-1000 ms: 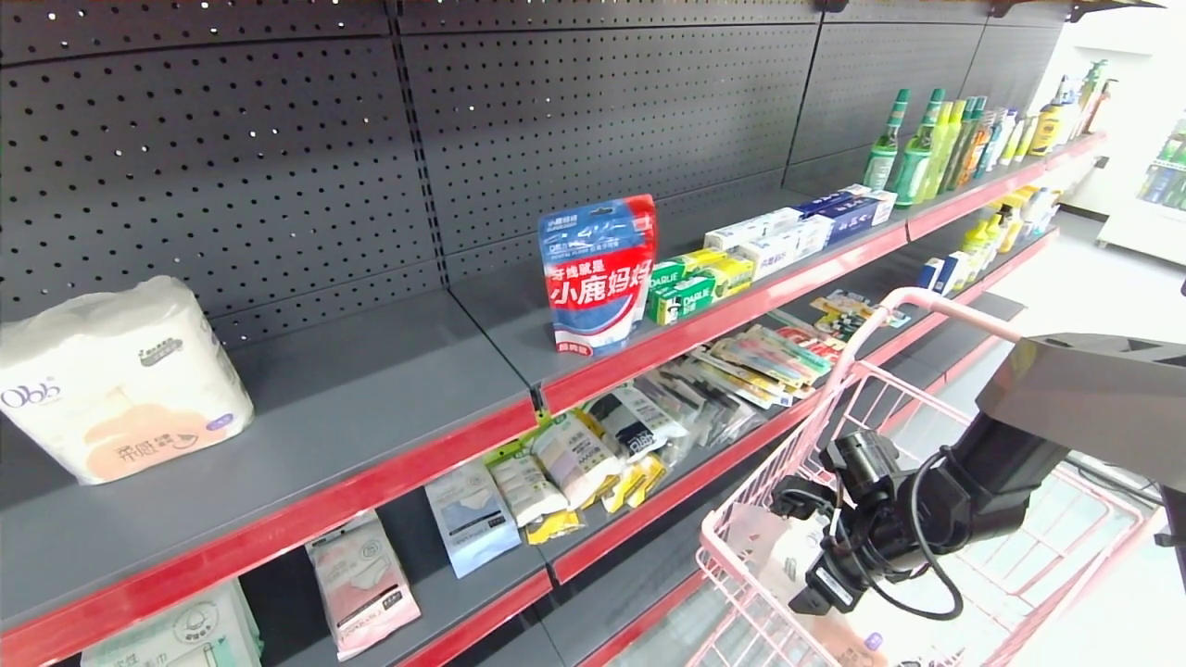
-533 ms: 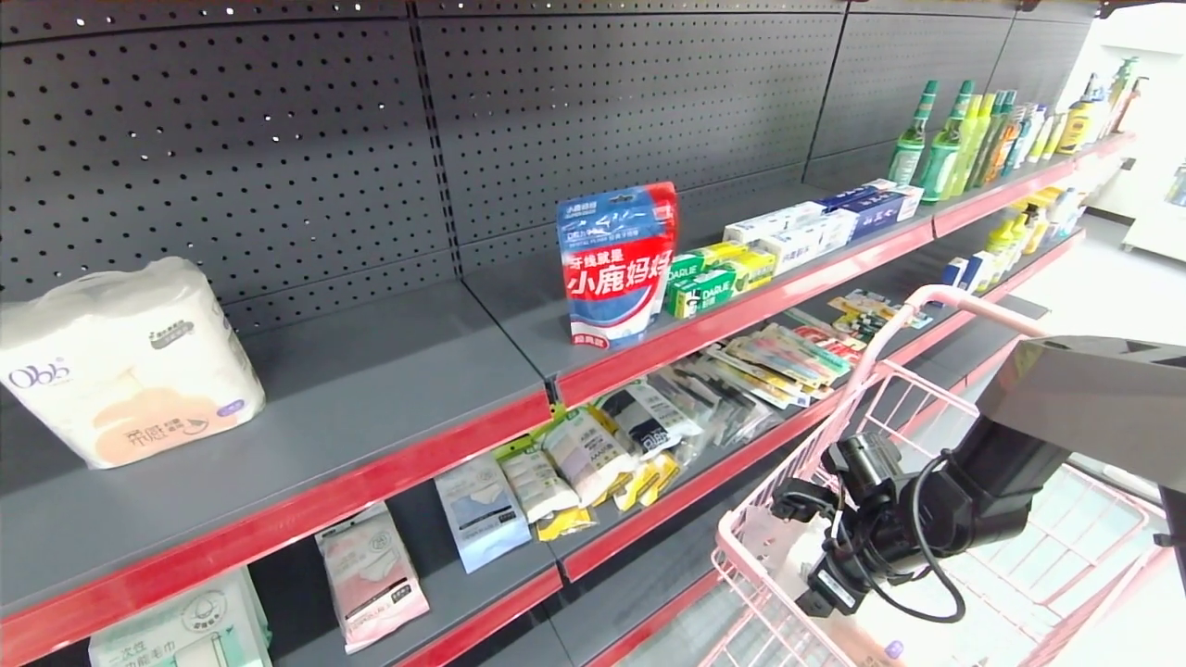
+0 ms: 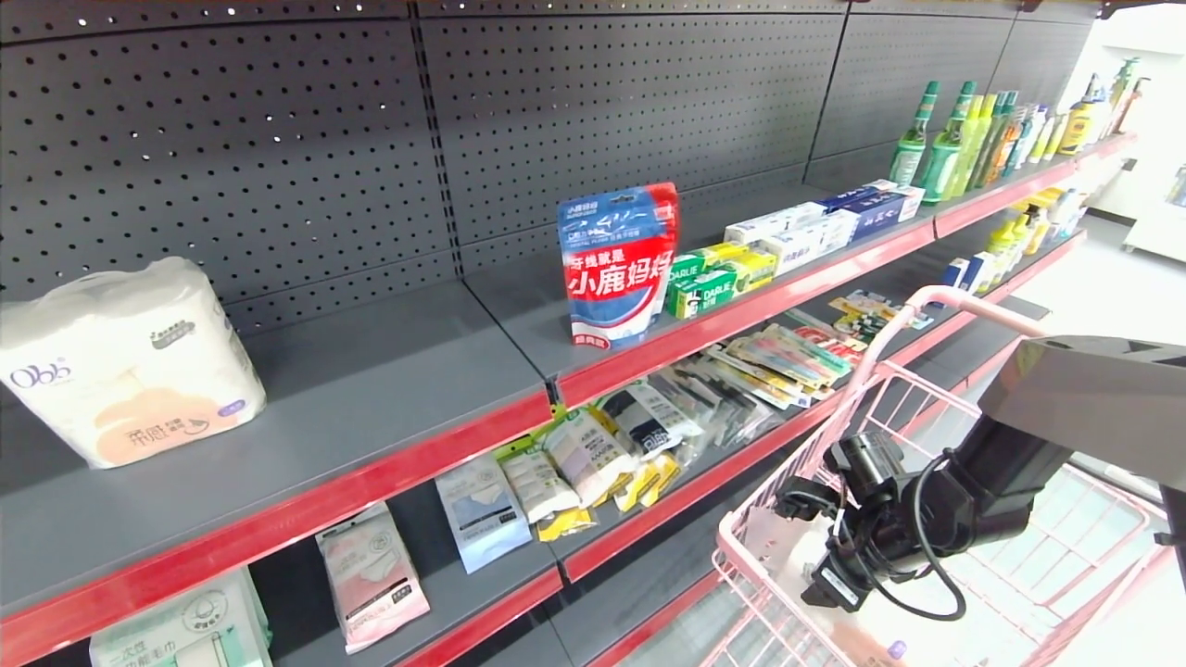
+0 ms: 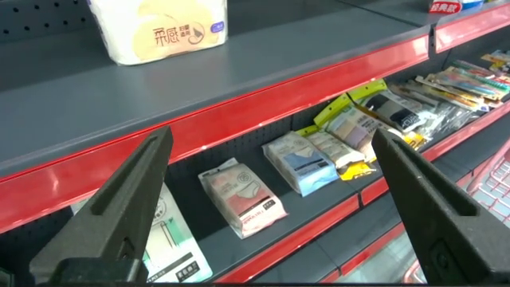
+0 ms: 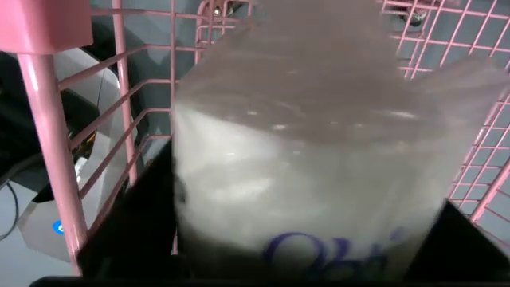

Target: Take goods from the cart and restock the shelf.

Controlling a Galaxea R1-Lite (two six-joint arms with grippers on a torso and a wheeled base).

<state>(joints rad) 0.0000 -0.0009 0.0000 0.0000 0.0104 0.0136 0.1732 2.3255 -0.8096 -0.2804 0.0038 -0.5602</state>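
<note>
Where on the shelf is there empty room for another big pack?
The widest bare patch is the grey shelf board between the white plastic-wrapped tissue pack and the upright blue-and-red pouch. Right of the pouch it is crowded with green and white boxes, and the lower shelf is packed with flat packets.

1. A dark grey pegboard back panel (image 3: 602, 111) is running behind the whole shelf (image 3: 371, 380), its holes catching small glints of light.
2. Grey decks are carrying red front strips (image 3: 741, 320), tier under tier.
3. A pale, glossy floor (image 3: 1103, 278) is stretching away at the aisle's far right end.
4. A white wall (image 3: 1144, 46) is glowing brightly there, with a low white cabinet (image 3: 1154, 236) standing below it.
</note>
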